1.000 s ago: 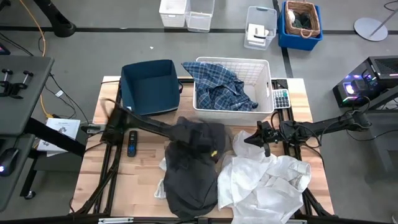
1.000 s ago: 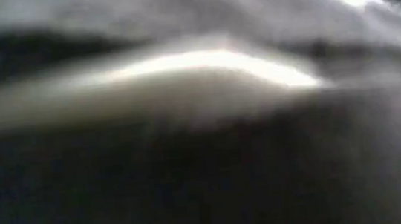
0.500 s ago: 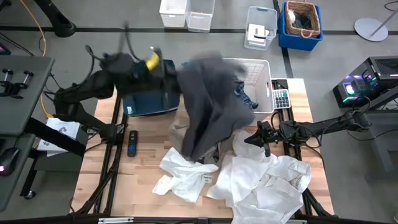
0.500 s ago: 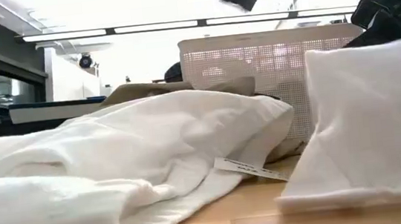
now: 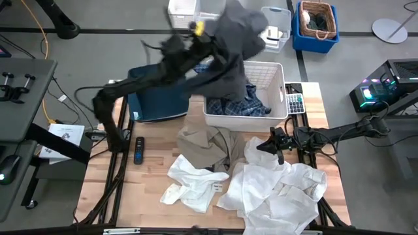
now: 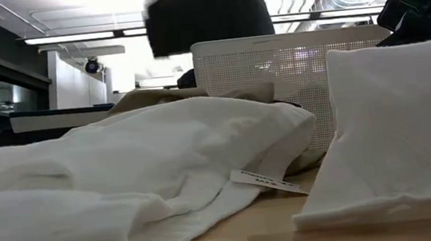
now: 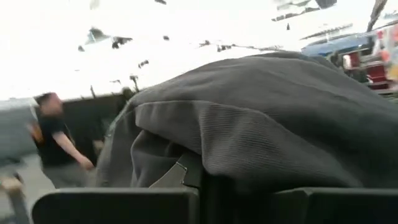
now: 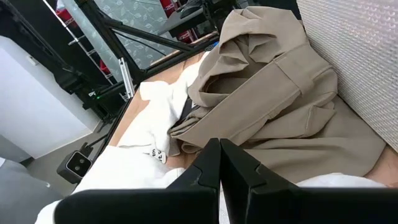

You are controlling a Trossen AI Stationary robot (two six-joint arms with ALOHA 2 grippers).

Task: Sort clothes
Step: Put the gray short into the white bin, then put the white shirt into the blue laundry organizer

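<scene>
My left gripper [image 5: 204,34] is raised high over the far side of the table, shut on the dark grey garment [image 5: 235,39]. The garment hangs above the white slatted basket [image 5: 277,72] and shows dark in the low view [image 6: 208,13]. The plaid shirt [image 5: 235,101] lies in the basket. The tan garment [image 5: 206,143] and the white garments [image 5: 192,183] [image 5: 281,189] lie on the table. My right gripper [image 5: 264,147] is shut and empty, low over the white cloth, facing the tan garment [image 8: 273,93]. My left gripper holds the dark grey garment by a bunched fold [image 7: 186,155]. The cloth drapes over the fingers and hides the place of contact. The garment is lifted clear of the table and hangs slack below and beside the gripper, over the basket.
A navy fabric bin [image 5: 157,98] stands left of the basket. A remote [image 5: 138,150] lies at the left and a calculator [image 5: 295,102] right of the basket. Plastic boxes and a blue bin stand on the floor beyond the far edge.
My left gripper has lifted the dark grey garment off the pile. It has gone up and to the far edge, first over the navy bin, then right, above the basket. The garment now hangs clear. The tan and white garments beneath it are uncovered.
</scene>
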